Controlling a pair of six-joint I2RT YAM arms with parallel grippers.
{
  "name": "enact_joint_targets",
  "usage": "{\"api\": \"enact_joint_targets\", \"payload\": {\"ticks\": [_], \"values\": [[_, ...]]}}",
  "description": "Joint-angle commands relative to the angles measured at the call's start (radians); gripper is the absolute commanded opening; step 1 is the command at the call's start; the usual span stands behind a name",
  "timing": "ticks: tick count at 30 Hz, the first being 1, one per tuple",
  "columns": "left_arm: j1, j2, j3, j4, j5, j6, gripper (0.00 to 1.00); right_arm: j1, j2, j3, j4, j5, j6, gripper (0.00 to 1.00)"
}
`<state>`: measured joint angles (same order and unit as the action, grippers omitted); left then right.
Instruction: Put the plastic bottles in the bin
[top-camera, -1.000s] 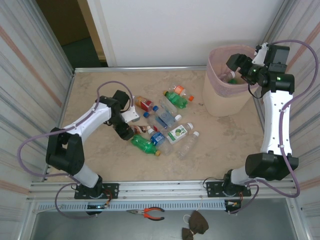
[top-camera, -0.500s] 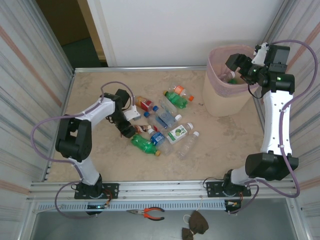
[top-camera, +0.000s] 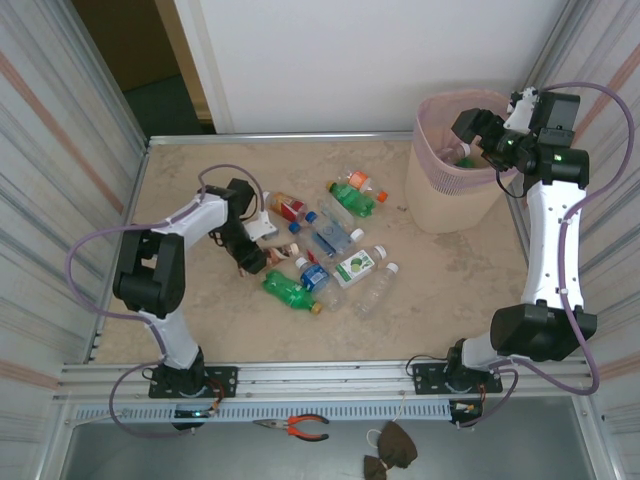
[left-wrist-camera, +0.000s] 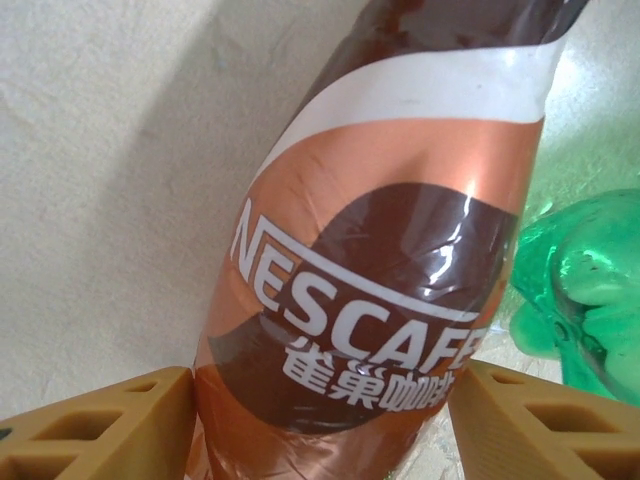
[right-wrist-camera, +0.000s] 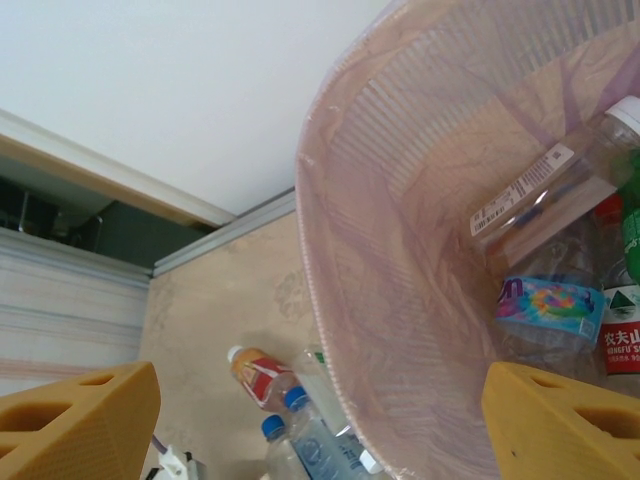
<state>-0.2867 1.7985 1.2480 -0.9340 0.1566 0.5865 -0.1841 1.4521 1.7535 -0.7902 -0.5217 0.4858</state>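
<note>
L gripper (left-wrist-camera: 320, 385) now snug on Nescafe btl (left-wrist-camera: 385, 240); glossy, brown-orange, white-banded

Bright, even light casts soft shadows; glare streaks the coffee bottle (left-wrist-camera: 400, 250), its close-up perhaps slightly soft

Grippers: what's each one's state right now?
Left gripper: closed on the coffee bottle.
Right gripper: open, empty, over the bin.
</note>
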Motion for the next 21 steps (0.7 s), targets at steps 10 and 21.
{"api": "enact_joint_targets", "payload": {"ticks": [10,21], "values": [[0.043,-0.025,-0.018,-0.031,-0.059,-0.111,0.66,-0.008,-0.024,-0.021,0.018,-0.03,0.006,0.83],[-0.001,0.021,-0.017,-0.041,0.011,-0.094,0.77,-0.009,-0.032,-0.032,0.017,-0.024,0.01,0.83]]}}
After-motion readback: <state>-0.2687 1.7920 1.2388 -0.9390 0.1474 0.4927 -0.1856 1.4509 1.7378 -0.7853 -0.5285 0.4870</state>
